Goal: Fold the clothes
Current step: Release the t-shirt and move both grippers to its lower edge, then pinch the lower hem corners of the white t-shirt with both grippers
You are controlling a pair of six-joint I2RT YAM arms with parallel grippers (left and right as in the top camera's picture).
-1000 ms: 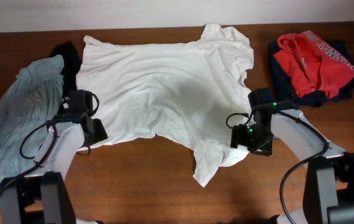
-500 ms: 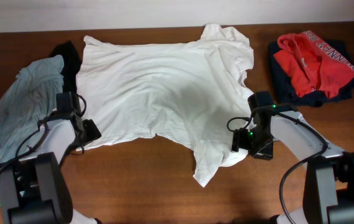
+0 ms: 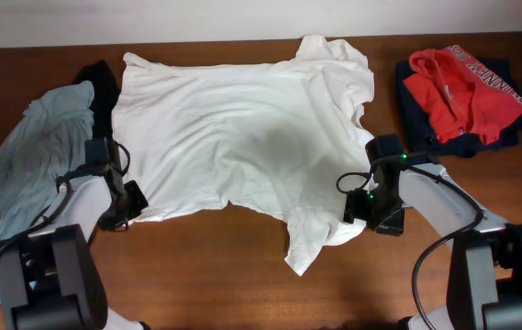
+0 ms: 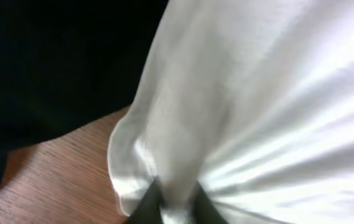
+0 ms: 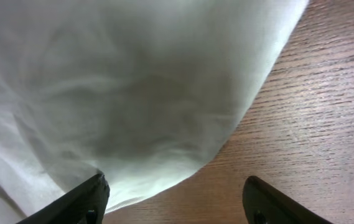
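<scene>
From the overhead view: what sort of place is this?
Probably a lab bench for laundry folding: wooden table, white T-shirt spread out, pale blue shirt and red hoodie at the sides.

Place: robot lab workstation.
Evidence: left arm [image 3: 83, 206] and right arm [image 3: 439, 202], cabled, at wood-grain tabletop [image 3: 233, 275]; plain pale wall [image 3: 242, 16] behind.

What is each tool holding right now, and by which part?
Left tool pinches the white T-shirt by its near-left corner; right tool is open, holding nothing.
</scene>
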